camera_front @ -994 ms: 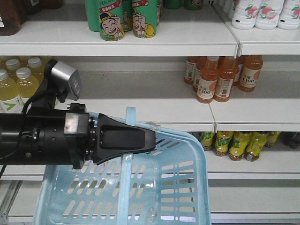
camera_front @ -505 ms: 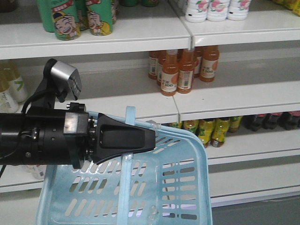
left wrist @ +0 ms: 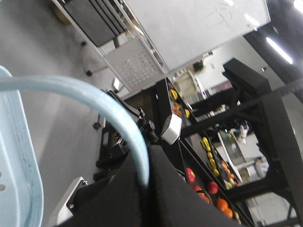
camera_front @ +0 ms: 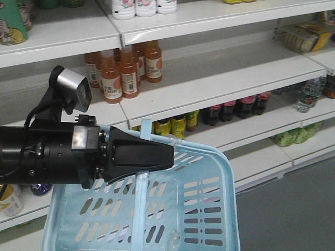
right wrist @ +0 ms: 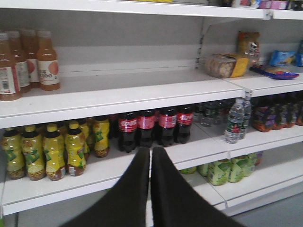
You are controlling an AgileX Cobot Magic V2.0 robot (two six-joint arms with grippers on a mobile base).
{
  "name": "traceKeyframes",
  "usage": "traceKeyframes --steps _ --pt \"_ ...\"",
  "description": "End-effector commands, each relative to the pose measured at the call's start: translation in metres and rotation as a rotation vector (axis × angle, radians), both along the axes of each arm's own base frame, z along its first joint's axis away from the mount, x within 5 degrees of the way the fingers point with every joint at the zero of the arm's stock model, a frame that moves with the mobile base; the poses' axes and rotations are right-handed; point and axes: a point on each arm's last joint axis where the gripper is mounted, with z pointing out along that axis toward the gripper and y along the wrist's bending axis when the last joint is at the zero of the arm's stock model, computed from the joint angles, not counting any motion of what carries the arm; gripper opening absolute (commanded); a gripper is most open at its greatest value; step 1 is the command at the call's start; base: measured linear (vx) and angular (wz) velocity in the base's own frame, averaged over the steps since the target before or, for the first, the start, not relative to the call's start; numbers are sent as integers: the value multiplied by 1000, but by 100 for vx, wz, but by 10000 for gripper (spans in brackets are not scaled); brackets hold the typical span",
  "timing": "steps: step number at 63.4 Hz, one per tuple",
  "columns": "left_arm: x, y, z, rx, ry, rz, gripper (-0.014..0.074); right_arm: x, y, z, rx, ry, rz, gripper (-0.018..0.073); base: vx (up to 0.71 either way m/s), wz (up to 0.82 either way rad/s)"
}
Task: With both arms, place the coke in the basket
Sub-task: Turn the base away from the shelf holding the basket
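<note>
In left gripper [left wrist: 144, 163] — basket [camera_front: 229, 183] (by handle)

White shop shelves [right wrist: 118, 101] stocked with drinks.
Orange bottles [right wrist: 47, 61] and a bagged snack [right wrist: 226, 65] stand on the upper shelf. Below, yellow bottles [right wrist: 47, 151] sit left of four coke bottles [right wrist: 147, 125], with a water bottle [right wrist: 234, 120] further right and green bottles [right wrist: 222, 171] on the lowest shelf.

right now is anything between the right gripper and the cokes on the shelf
Nothing visible. The right gripper, jaws together, points straight at the coke bottles on the lower shelf; only open air lies between. Yellow bottles stand off to their left.
</note>
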Motion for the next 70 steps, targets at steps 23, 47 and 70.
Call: traceKeyframes --steps 23,47,70 --pt "-5 1 25 -144 -8 -2 -7 -1 1 4 -20 -78 10 -2 -7 -45" --pt "-5 1 25 -144 -8 -2 -7 -1 1 4 -20 -78 10 -2 -6 -41" --pt "-5 1 25 -144 -8 -2 -7 -1 1 4 -20 -78 10 -2 -5 -43"
